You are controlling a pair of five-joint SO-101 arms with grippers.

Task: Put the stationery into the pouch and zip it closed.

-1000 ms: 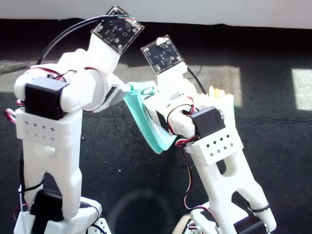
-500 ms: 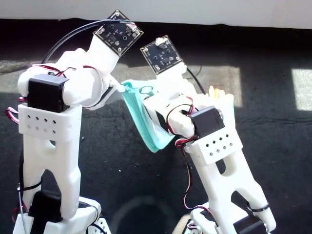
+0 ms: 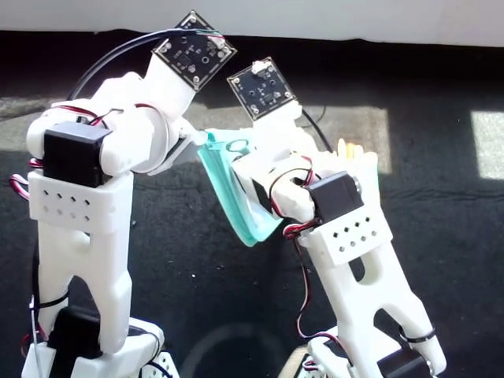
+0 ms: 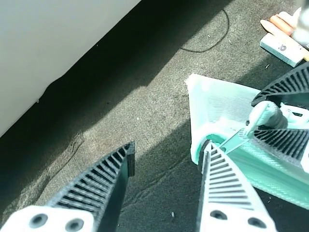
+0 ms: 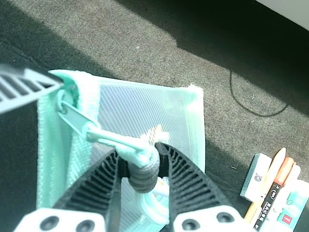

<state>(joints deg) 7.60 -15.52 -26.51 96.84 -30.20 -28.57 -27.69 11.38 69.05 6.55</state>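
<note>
From above, the two arms hide most of the pouch, which hangs tilted between them. The stationery lies just beyond the pouch, partly cut off. The right gripper is clamped on the pouch's zip pull. The left gripper gapes wide, one fingertip against the pouch's zip corner. Both arms bend forward over the pouch.

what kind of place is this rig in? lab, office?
Likely an indoor robot test setup beside a white wall: a dark felt-like mat as work surface, a mint mesh pouch, pens laid out.
</note>
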